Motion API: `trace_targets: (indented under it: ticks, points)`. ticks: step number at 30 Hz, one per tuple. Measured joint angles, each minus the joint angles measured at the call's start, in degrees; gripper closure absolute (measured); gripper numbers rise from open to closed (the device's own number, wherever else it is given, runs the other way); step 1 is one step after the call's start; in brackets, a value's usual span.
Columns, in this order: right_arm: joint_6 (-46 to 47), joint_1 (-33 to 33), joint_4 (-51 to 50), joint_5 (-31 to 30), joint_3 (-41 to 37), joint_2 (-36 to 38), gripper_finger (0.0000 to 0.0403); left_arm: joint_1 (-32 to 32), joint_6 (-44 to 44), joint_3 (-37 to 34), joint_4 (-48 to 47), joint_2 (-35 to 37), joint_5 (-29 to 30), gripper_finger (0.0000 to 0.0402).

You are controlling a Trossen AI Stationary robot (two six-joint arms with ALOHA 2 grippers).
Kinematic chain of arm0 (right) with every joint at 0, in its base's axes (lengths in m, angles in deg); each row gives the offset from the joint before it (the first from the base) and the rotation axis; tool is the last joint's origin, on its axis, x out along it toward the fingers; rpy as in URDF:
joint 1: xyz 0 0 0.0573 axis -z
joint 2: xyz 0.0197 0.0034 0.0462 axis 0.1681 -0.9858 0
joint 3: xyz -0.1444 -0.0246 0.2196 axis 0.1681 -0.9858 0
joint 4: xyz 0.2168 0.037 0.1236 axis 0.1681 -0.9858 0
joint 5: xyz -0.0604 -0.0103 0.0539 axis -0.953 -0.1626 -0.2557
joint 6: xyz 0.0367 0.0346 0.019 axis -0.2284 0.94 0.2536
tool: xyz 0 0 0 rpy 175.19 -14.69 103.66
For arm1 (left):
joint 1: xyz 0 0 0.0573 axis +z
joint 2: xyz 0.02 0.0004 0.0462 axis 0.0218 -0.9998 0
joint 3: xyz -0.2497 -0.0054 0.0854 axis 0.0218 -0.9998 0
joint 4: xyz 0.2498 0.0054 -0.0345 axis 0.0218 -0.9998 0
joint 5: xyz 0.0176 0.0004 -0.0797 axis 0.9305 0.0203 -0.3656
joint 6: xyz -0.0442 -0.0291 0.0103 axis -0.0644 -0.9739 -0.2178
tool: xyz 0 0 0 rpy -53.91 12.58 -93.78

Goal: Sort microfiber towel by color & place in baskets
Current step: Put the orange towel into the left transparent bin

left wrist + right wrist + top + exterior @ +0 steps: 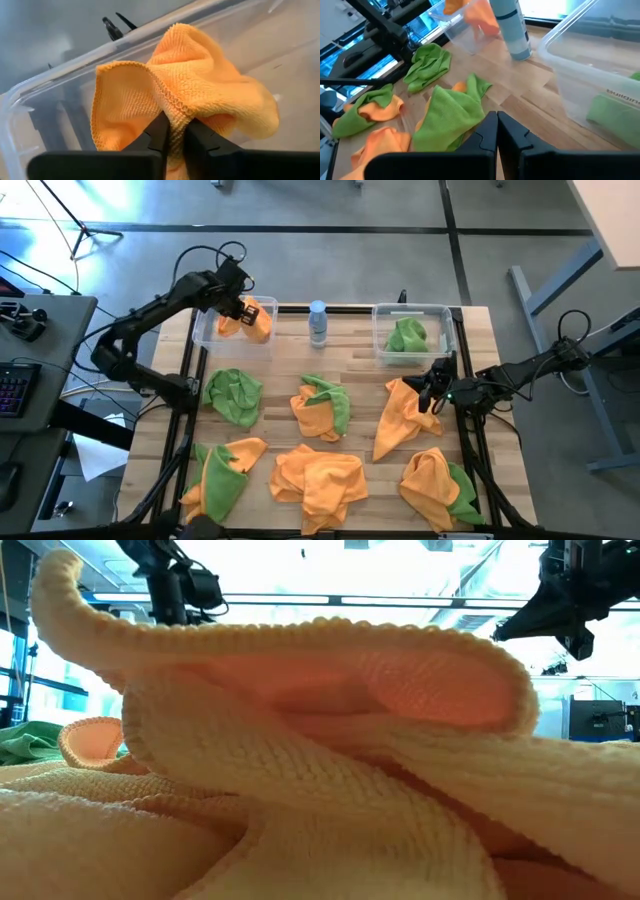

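Note:
My left gripper (pixel 243 308) is over the left basket (pixel 205 332) at the table's far left, shut on an orange towel (pixel 190 85). The right basket (pixel 445 315) has a green towel (pixel 405 335) lying in it. My right gripper (pixel 497 120) is shut and holds nothing. It hovers above the table (pixel 432 385), over the far end of an orange towel (pixel 400 420) near the right basket. Several more orange and green towels lie crumpled on the table, such as a green one (pixel 233 395) and an orange one (pixel 318 475). My left gripper pinches a bunched fold (pixel 176 116) of the orange towel between its two fingers (pixel 159 132). The rest of the cloth puffs out past the fingertips, in front of the basket's clear wall (pixel 60 80). The towel hangs lifted inside or just above the basket.
A small bottle with a blue cap (pixel 318 322) stands between the two baskets. Mixed orange-and-green heaps lie at the middle (pixel 322 408), near left (pixel 220 470) and near right (pixel 440 485). A big orange towel (pixel 300 790) fills the low view. A desk with a keyboard (pixel 15 385) stands left.

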Motion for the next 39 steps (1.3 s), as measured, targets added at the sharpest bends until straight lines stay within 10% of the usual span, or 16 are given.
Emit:
trace_targets:
  ticks: [12,25,39]
  points:
    - [0.00,0.00,0.00,-0.54,0.00,0.02,0.0403,-0.12,-0.07,0.00,-0.77,-0.18,-0.22,0.0265]
    - [-0.54,0.00,-0.07,-0.52,0.00,0.00,0.0403,-2.45,-10.10,0.00,-9.18,10.27,-3.32,0.0252]
    - [-2.91,0.00,-0.11,-0.14,0.00,0.01,0.0403,-30.40,-31.25,0.02,-10.50,20.23,1.86,0.0301]
